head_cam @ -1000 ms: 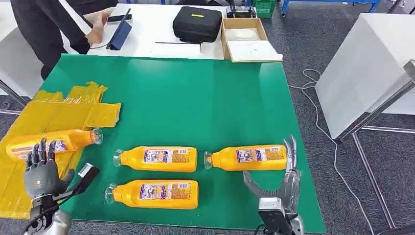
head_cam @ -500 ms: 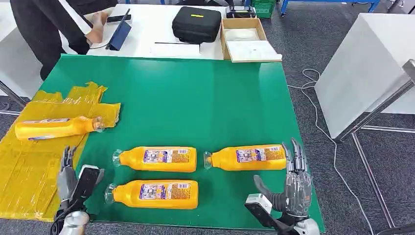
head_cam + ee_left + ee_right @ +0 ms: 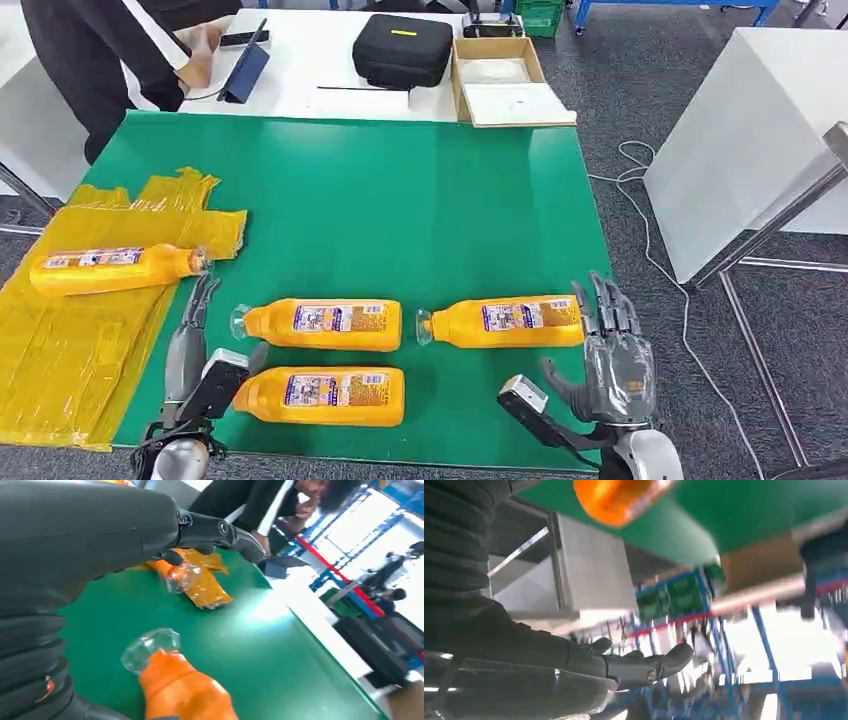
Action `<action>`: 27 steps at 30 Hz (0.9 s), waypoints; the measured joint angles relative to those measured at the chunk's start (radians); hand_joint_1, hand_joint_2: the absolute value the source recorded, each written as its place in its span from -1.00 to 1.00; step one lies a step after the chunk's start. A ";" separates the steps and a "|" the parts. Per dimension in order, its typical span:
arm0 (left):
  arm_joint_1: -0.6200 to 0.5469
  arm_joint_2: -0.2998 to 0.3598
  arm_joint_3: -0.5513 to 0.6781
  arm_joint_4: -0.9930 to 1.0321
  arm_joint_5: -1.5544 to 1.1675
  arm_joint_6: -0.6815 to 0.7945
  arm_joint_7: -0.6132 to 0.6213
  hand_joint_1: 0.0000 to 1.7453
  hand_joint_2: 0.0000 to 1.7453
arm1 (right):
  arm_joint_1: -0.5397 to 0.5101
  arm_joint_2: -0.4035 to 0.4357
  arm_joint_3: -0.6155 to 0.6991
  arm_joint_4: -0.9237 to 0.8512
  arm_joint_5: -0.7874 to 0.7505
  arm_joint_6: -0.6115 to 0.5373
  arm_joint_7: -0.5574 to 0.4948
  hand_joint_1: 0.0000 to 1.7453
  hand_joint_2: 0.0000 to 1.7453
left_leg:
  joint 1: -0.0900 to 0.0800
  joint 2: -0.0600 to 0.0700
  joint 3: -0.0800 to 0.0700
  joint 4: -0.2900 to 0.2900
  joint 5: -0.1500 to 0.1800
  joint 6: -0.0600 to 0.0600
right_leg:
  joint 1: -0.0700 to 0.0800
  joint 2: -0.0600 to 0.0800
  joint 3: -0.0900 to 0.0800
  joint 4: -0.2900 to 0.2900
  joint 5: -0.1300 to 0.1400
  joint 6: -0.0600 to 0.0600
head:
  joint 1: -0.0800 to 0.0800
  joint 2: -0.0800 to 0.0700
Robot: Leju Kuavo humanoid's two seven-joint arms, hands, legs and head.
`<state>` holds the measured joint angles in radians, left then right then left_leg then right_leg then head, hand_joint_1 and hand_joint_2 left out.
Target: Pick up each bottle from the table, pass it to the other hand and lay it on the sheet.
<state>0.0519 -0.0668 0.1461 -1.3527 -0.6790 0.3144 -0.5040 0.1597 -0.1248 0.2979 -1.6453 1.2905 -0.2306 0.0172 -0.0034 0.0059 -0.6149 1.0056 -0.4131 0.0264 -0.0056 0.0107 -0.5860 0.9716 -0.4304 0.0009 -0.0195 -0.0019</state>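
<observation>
Item: green table (image 3: 400,200), taken as the landmark for all places below. Yellow sheet (image 3: 70,340): draped over the table's left edge, crumpled at its far end. Bottle on the sheet (image 3: 110,268): one orange bottle lying on its side, clear cap just at the sheet's inner border, towards the table's middle. Bottles on the bare green, three, all on their sides with caps pointing left: the near-left bottle (image 3: 320,395) close to the table's front edge; the middle bottle (image 3: 320,325) just behind it; the right bottle (image 3: 505,322) near the table's front right corner. Left hand (image 3: 190,340): at the table's front left, just beside the sheet, fingers straight and apart, holding nothing; its wrist view shows a clear cap (image 3: 150,647) close under the palm. Right hand (image 3: 610,350): at the table's front right corner, fingers spread and upright, empty, close beside the base of the right bottle, whether touching I cannot tell. Beyond the table's far edge: a white table with a black case (image 3: 403,48) and an open carton (image 3: 505,75); a person in dark clothes (image 3: 100,60) at the far left corner. Step in hand, as judged: one bottle delivered, three to go, a fresh pickup beginning. Next move would call for the right hand to close round the right bottle's body, lift it and present it midway for the left hand to take.
</observation>
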 measured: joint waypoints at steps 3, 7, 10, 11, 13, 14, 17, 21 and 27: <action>-0.015 -0.003 -0.032 0.000 0.000 0.018 -0.009 -1.00 1.00 | -0.036 -0.020 -0.008 0.014 -0.027 0.099 -0.007 -1.00 1.00 | 0.000 0.000 0.000 0.000 0.000 0.000 | 0.000 0.000 0.000 0.000 0.000 0.000 | 0.000 0.000; -0.063 -0.009 -0.075 0.011 -0.003 0.035 -0.008 -1.00 1.00 | -0.127 -0.061 -0.019 0.087 -0.074 0.177 -0.023 -1.00 1.00 | -0.001 0.000 0.000 0.000 0.002 0.002 | 0.000 -0.001 0.000 0.000 0.002 0.002 | 0.001 0.000; -0.068 -0.009 -0.080 0.013 -0.003 0.037 -0.008 -1.00 1.00 | -0.137 -0.065 -0.019 0.096 -0.076 0.178 -0.024 -1.00 1.00 | -0.002 0.000 0.000 0.000 0.002 0.002 | 0.000 -0.001 0.000 0.000 0.002 0.002 | 0.000 0.000; -0.068 -0.009 -0.080 0.013 -0.003 0.037 -0.008 -1.00 1.00 | -0.137 -0.065 -0.019 0.096 -0.076 0.178 -0.024 -1.00 1.00 | -0.002 0.000 0.000 0.000 0.002 0.002 | 0.000 -0.001 0.000 0.000 0.002 0.002 | 0.000 0.000; -0.068 -0.009 -0.080 0.013 -0.003 0.037 -0.008 -1.00 1.00 | -0.137 -0.065 -0.019 0.096 -0.076 0.178 -0.024 -1.00 1.00 | -0.002 0.000 0.000 0.000 0.002 0.002 | 0.000 -0.001 0.000 0.000 0.002 0.002 | 0.000 0.000; -0.068 -0.009 -0.080 0.013 -0.003 0.037 -0.008 -1.00 1.00 | -0.137 -0.065 -0.019 0.096 -0.076 0.178 -0.024 -1.00 1.00 | -0.002 0.000 0.000 0.000 0.002 0.002 | 0.000 -0.001 0.000 0.000 0.002 0.002 | 0.000 0.000; -0.069 -0.009 -0.080 0.013 -0.003 0.037 -0.007 -1.00 1.00 | -0.138 -0.066 -0.019 0.098 -0.077 0.178 -0.024 -1.00 1.00 | -0.003 0.000 0.000 0.000 0.002 0.002 | 0.000 -0.001 0.000 0.000 0.002 0.002 | 0.000 0.000; -0.071 -0.009 -0.083 0.014 -0.003 0.038 -0.007 -1.00 1.00 | -0.143 -0.068 -0.019 0.102 -0.078 0.179 -0.024 -1.00 1.00 | -0.002 0.000 0.000 0.000 0.002 0.002 | 0.000 -0.001 0.000 0.000 0.002 0.002 | 0.000 0.000; -0.078 -0.009 -0.098 0.021 -0.003 0.043 -0.005 -1.00 1.00 | -0.161 -0.081 -0.019 0.123 -0.081 0.180 -0.025 -1.00 1.00 | -0.002 0.000 0.000 0.000 0.002 0.002 | -0.001 -0.001 0.000 0.000 0.002 0.002 | 0.000 0.000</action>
<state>-0.0264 -0.0755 0.0484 -1.3321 -0.6817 0.3571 -0.5093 -0.0016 -0.2056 0.2792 -1.5225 1.2093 -0.0504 -0.0076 -0.0059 0.0058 -0.6150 1.0059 -0.4109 0.0288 -0.0062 0.0099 -0.5859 0.9718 -0.4284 0.0033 -0.0191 -0.0019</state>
